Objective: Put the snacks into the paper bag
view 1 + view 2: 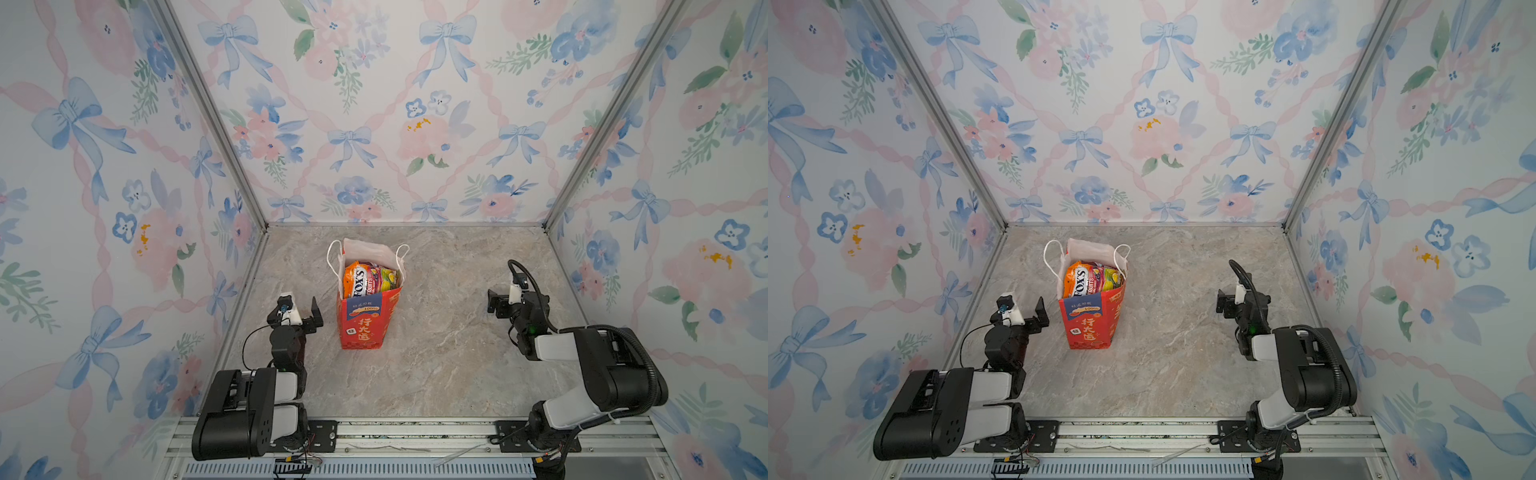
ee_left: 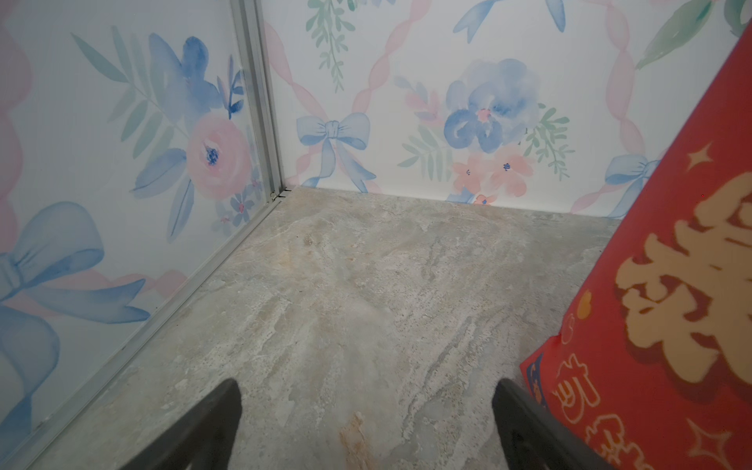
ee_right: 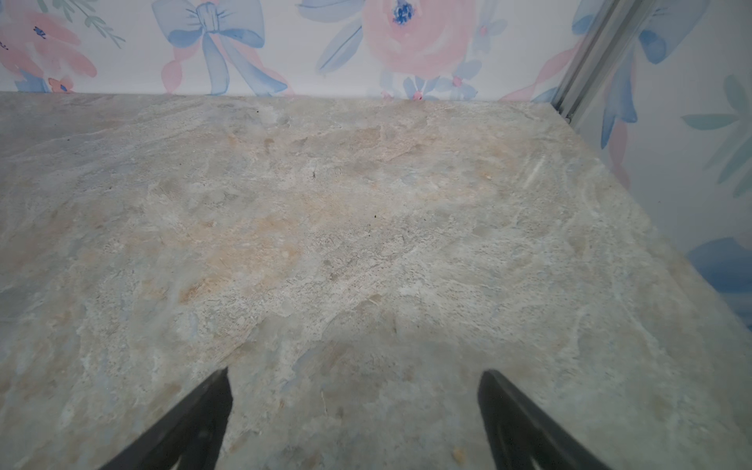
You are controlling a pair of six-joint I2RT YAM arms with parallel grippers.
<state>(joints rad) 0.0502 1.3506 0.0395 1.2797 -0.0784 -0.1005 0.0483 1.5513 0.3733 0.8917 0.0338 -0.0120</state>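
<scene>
The red paper bag [image 1: 365,328] [image 1: 1091,328] stands upright left of the table's middle, with its mouth open and its white handles up. Snacks [image 1: 368,280] [image 1: 1090,279] fill it to the rim: an orange "FOX'S" packet, a purple one and a yellow-green one show. My left gripper [image 1: 300,306] [image 1: 1022,307] is open and empty, low beside the bag's left side. In the left wrist view the left gripper [image 2: 366,407] is over bare table with the bag [image 2: 671,285] close by one finger. My right gripper [image 1: 505,297] [image 1: 1235,297] [image 3: 354,398] is open and empty, well right of the bag.
The marble-patterned table [image 1: 436,365] is closed in by floral walls on three sides, with aluminium corner posts [image 1: 257,216] [image 1: 550,220]. A metal rail [image 1: 415,432] carrying both arm bases runs along the front edge.
</scene>
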